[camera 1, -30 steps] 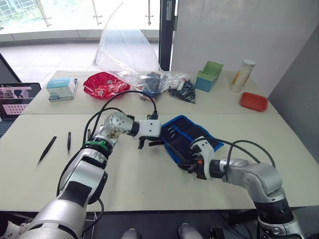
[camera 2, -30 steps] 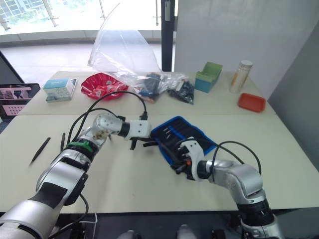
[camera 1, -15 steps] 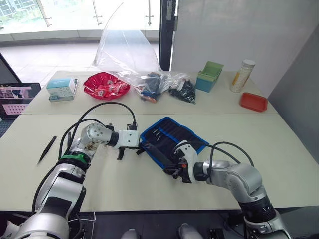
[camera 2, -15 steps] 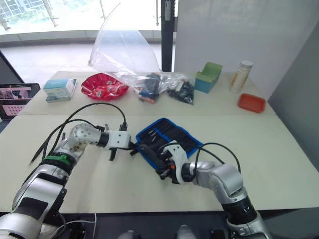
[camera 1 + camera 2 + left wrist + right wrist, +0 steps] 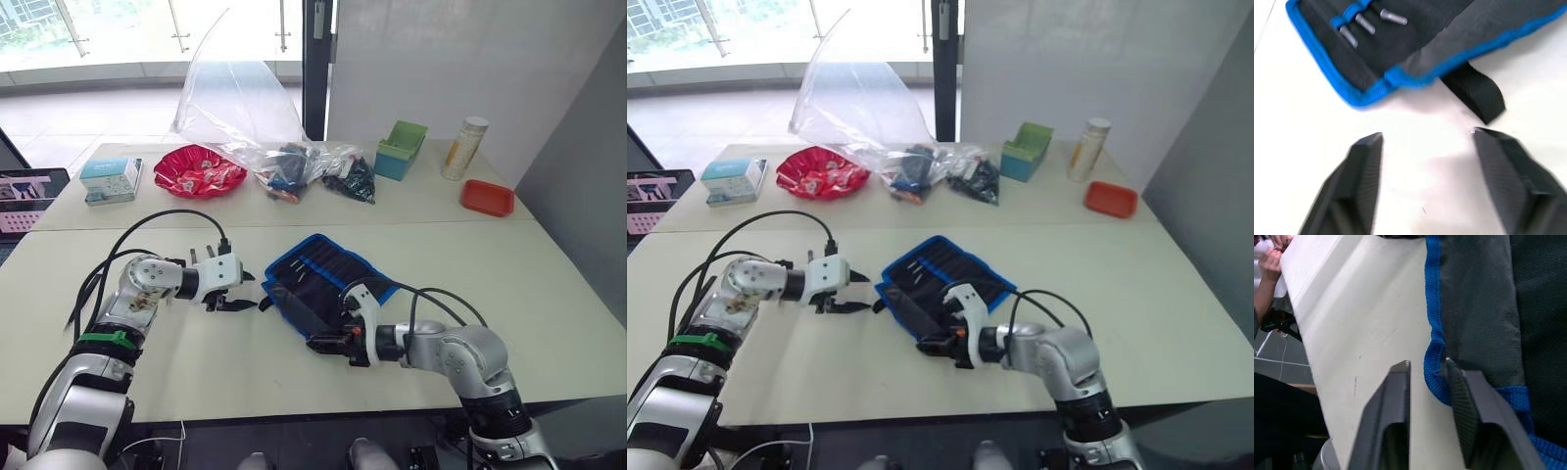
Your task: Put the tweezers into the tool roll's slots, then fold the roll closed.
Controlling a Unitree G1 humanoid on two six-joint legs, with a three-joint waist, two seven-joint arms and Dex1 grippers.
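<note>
The tool roll lies open on the table, blue-edged with a black inner face. Several tweezers sit in its slots, only their ends showing. Its black strap trails off the roll's left side. My left gripper hovers just left of that strap, open, with nothing between its fingers. My right gripper is at the roll's near edge. Its jaws stand a little apart, and the blue edging lies at their tips.
Along the far table stand a teal box, a red bowl, a clear plastic bag of odds and ends, a green bin, a can and a red tray. A tablet sits far left.
Both grippers moved left and nearer, dragging the roll with them. Both were shut and now stand open, and the left one has drawn back from the strap.
</note>
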